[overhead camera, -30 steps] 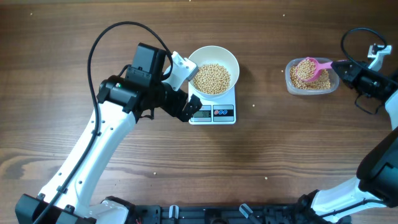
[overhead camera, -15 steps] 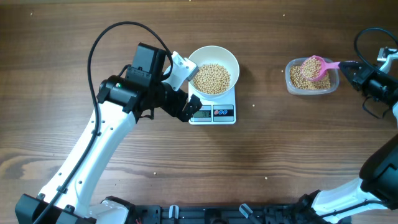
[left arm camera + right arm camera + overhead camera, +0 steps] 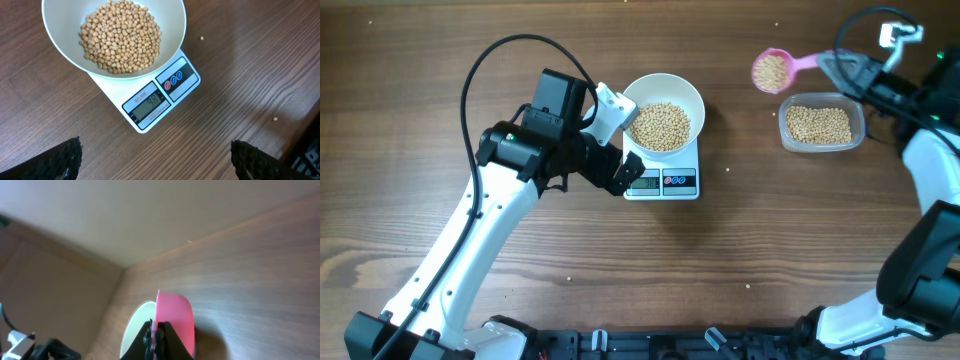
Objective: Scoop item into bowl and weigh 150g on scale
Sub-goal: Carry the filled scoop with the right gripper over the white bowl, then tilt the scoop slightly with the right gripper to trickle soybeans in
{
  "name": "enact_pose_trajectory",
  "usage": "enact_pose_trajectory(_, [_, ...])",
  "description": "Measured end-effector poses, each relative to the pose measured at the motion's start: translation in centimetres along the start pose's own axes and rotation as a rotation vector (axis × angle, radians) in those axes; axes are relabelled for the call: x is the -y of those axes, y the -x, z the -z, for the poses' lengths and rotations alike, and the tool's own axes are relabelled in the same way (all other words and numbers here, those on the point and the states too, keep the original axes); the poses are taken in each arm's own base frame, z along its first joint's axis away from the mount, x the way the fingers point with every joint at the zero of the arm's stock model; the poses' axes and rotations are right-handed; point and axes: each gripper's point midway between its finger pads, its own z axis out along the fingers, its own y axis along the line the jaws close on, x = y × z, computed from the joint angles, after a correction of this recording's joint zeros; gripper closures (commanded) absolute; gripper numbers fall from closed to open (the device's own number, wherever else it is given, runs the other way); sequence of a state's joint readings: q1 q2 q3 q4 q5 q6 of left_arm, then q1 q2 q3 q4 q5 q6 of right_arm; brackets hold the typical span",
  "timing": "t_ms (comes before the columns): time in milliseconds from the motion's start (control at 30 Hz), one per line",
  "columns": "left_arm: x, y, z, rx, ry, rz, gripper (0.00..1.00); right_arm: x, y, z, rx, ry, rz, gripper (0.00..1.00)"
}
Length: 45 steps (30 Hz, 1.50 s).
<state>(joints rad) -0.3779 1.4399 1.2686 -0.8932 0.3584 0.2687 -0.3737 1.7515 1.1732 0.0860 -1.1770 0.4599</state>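
Left claw (image 3: pixel 157 162) is wide open and empty, hovering just beside the front-left of the scale (image 3: pixel 680 183). Its two dark fingertips show at the bottom corners of the left wrist view. The scale sits on the worktop (image 3: pixel 770 250), centre-left. The white bowl (image 3: pixel 692 92) rests on its platform and covers most of it; the display and buttons poke out at the front. A pile of beans (image 3: pixel 660 126) lies in the bowl, well below the rim. The display shows digits, too unclear to read for sure.

Right claw (image 3: pixel 842 68) is clamped tight on the handle of a pink scoop (image 3: pixel 772 70) at far right. The scoop cup is loaded with beans and sits clear of the clear tub (image 3: pixel 860 135), past its far-left corner and well apart from the bowl. The tub rests on the worktop with a layer of beans inside. Two stray beans (image 3: pixel 202 37) lie on the worktop near the scale.
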Motion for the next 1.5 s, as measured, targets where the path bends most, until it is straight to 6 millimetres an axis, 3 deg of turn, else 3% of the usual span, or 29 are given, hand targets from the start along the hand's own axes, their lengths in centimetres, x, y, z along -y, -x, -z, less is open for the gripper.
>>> enact_pose_trajectory(167, [0.0,0.0,0.0,0.0,0.0,0.0,0.0,-5.3,-1.1,-4.8,-0.057,0.137,0.034,0.96])
enact_pose_trajectory(367, [0.0,0.0,0.0,0.0,0.0,0.0,0.0,-7.3,-2.9,-6.9,-0.116,0.185,0.039,0.96])
enact_pose_trajectory(600, [0.0,0.0,0.0,0.0,0.0,0.0,0.0,-10.0,-5.9,-10.1,-0.163,0.242,0.25,0.96])
enact_pose_trajectory(933, [0.0,0.0,0.0,0.0,0.0,0.0,0.0,-11.4,-8.0,-12.7,-0.166,0.246,0.462,0.96])
enact_pose_trajectory(1167, [0.0,0.0,0.0,0.0,0.0,0.0,0.0,-11.4,-8.2,-13.0,-0.152,0.247,0.597,0.96])
enact_pose_trajectory(1500, [0.0,0.0,0.0,0.0,0.0,0.0,0.0,-11.4,-8.2,-13.3,-0.144,0.236,0.622,0.96])
